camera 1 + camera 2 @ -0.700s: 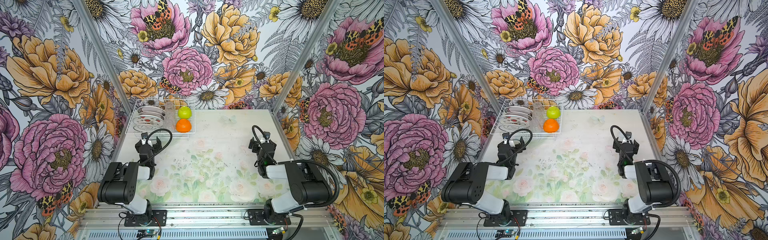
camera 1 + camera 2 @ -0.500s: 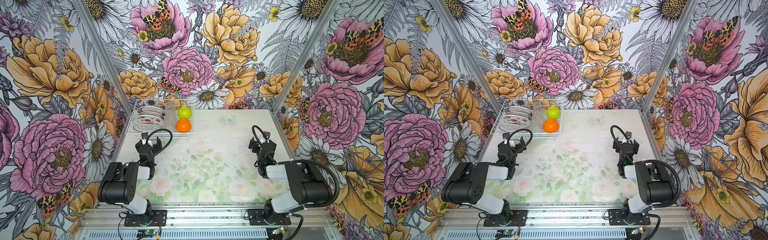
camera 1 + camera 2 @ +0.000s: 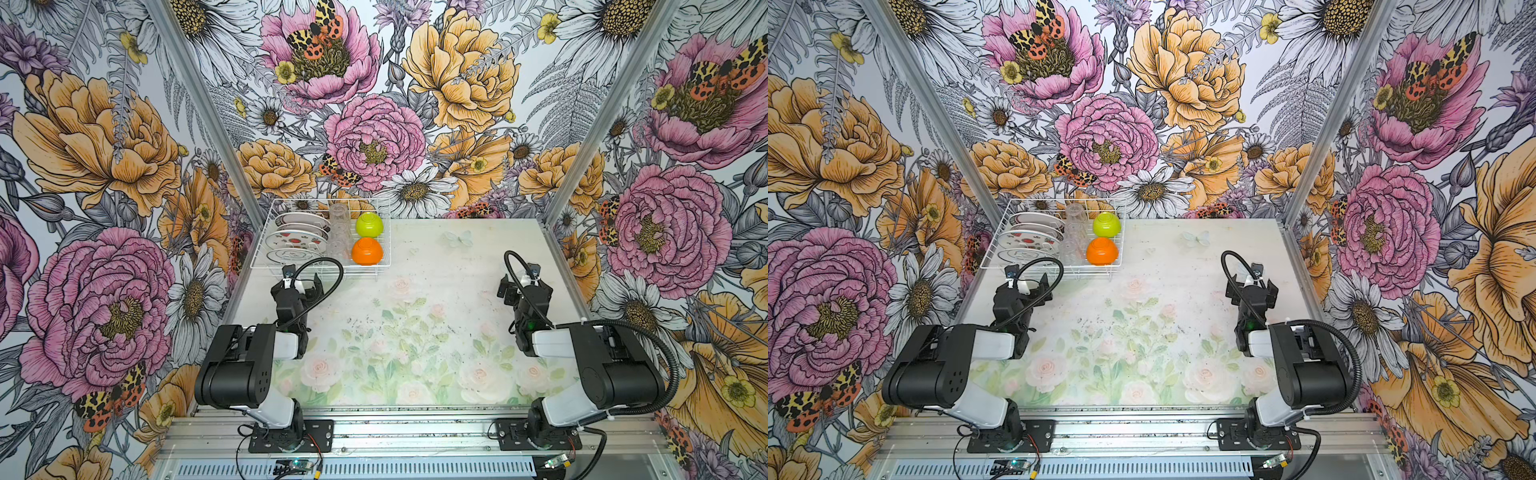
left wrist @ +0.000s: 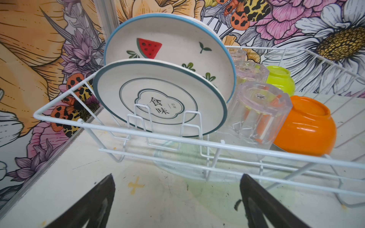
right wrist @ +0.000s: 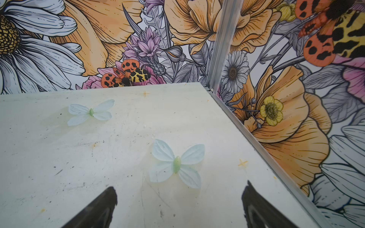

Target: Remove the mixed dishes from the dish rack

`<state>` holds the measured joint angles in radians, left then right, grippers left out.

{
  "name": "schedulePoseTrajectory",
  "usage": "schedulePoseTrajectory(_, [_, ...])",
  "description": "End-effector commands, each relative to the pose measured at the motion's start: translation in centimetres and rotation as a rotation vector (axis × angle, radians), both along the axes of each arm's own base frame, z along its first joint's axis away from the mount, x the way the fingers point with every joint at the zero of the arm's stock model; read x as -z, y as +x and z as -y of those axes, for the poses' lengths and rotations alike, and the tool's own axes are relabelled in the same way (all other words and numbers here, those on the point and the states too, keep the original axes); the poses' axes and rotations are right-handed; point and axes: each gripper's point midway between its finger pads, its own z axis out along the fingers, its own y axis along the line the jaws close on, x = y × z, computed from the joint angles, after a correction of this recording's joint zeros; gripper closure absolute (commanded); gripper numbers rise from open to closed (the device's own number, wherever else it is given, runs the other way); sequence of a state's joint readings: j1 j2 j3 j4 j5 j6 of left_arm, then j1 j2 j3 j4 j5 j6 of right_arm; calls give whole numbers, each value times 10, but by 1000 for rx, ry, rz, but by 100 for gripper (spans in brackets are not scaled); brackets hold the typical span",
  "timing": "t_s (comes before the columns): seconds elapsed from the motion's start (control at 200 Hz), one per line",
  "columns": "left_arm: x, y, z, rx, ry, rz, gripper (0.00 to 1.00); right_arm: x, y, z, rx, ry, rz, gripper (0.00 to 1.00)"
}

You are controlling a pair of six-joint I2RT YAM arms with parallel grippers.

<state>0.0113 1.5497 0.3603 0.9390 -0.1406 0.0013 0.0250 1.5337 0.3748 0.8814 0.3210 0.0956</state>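
The dish rack (image 3: 386, 237) holds plates (image 4: 158, 98), tumblers (image 4: 256, 112) and two bowls (image 4: 308, 128). Left gripper (image 4: 176, 177) and right gripper (image 5: 180, 185) hover empty, jaws spread wide.

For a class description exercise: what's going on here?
A two-armed robot is set to unload the dish rack in the far left corner of the table. Nothing is out yet: plates stand in the slots, clear tumblers sit upside down beside them, then the lime-green bowl and orange bowl, also inverted. The left gripper faces the rack's near side, jaws open and empty. The right gripper, equally open and empty, is over bare table, well away from the rack.
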Motion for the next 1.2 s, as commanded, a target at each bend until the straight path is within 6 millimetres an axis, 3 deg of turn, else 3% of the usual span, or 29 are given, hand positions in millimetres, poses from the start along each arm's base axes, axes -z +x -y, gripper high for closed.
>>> schedulePoseTrajectory(0.0, [-7,4,4,71,-48,33,1,-5,1,1,6,16,30,0])
schedulePoseTrajectory(0.31, [-6,5,7,56,-20,17,1,-5,0,0,5,12,30,0])
schedulePoseTrajectory(0.415, [-14,2,3,14,-9,28,1,-7,-1,-4,-7,-4,37,0])
schedulePoseTrajectory(0.766, [-37,-13,-14,-146,12,38,1,-37,-4,-28,-83,-78,31,0])
schedulePoseTrajectory(0.931, [-58,-23,-1,-162,5,27,1,-62,-9,-21,-6,-1,0,1])
schedulePoseTrajectory(1.116, [-76,-26,27,-155,0,-45,2,-72,-12,-56,-135,203,-136,1])
schedulePoseTrajectory(1.196, [-81,-26,42,-135,-31,-80,2,-77,-12,-81,-228,308,-179,5])
